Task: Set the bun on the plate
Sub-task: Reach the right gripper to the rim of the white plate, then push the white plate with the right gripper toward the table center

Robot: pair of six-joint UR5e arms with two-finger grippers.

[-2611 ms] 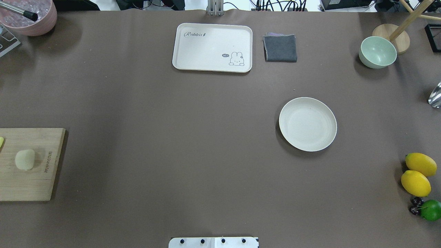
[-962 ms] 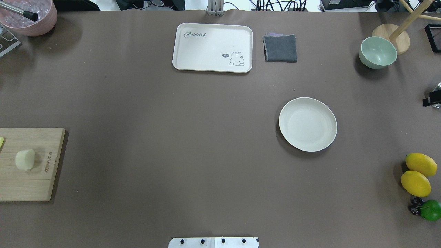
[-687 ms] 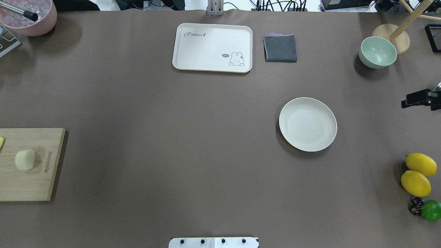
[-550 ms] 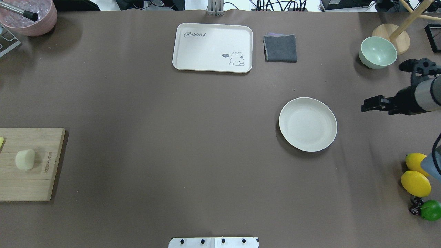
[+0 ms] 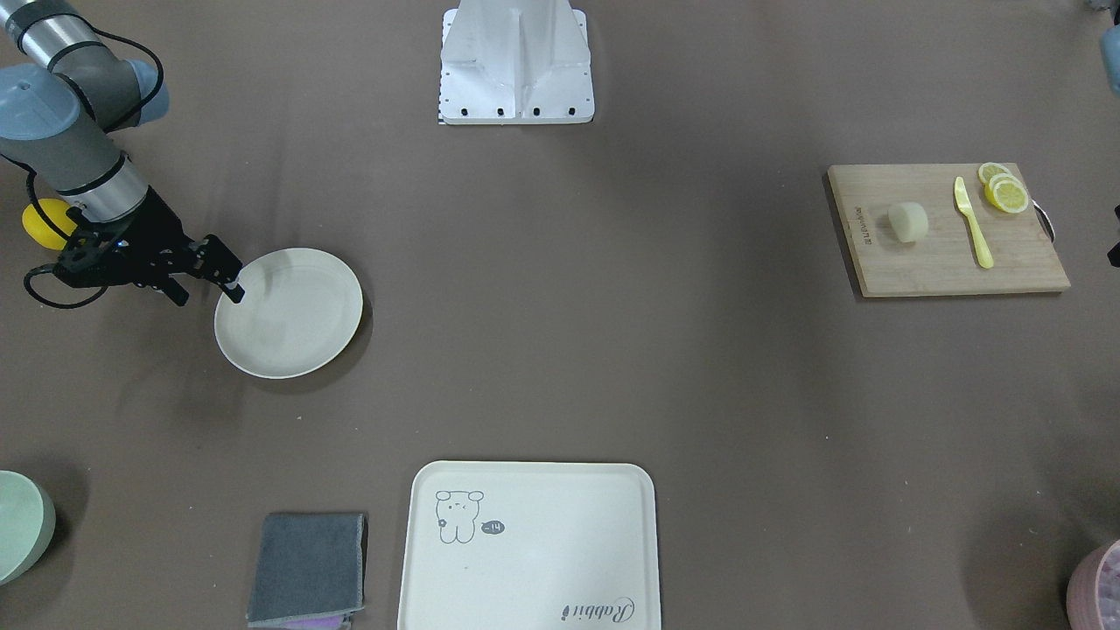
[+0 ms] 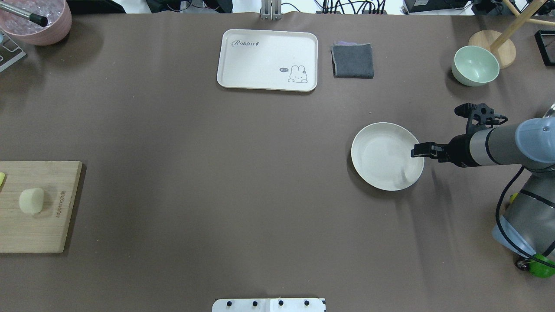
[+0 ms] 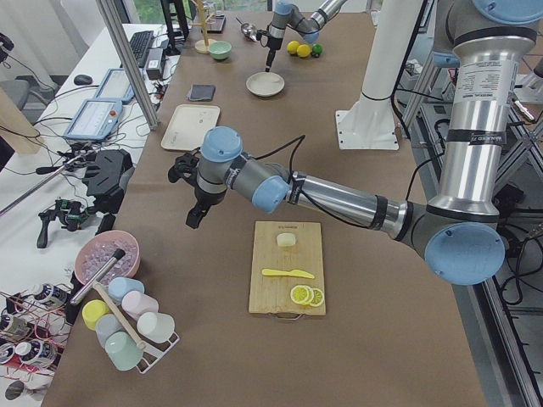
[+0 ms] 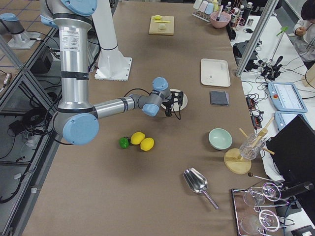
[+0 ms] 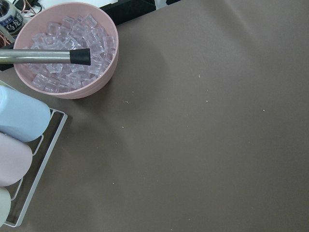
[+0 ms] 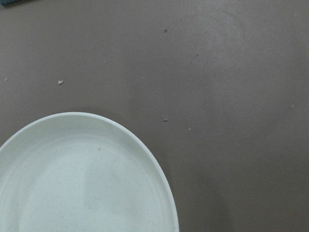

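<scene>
The bun (image 6: 31, 200) (image 5: 907, 221), a small pale lump, lies on a wooden cutting board (image 6: 43, 229) at the table's left edge. The round cream plate (image 6: 381, 158) (image 5: 297, 324) sits right of centre with nothing on it. My right gripper (image 6: 416, 151) (image 5: 208, 293) hangs over the plate's right rim, its fingers apart and holding nothing. The right wrist view shows only the plate's edge (image 10: 87, 179) and bare table. My left gripper (image 7: 196, 218) shows only in the exterior left view, above the table beyond the board; it is open.
A yellow knife (image 5: 971, 223) and lemon slices (image 5: 1002, 188) share the board. A rabbit tray (image 6: 267, 60), grey cloth (image 6: 353, 60) and green bowl (image 6: 475, 66) line the far side. A pink ice bowl (image 6: 37, 19) stands far left; lemons (image 8: 142, 141) and a lime (image 6: 542, 265) lie near right.
My right arm has come in from the right edge and swept left until its gripper reached the plate's right rim. The bun and the plate have not moved.
</scene>
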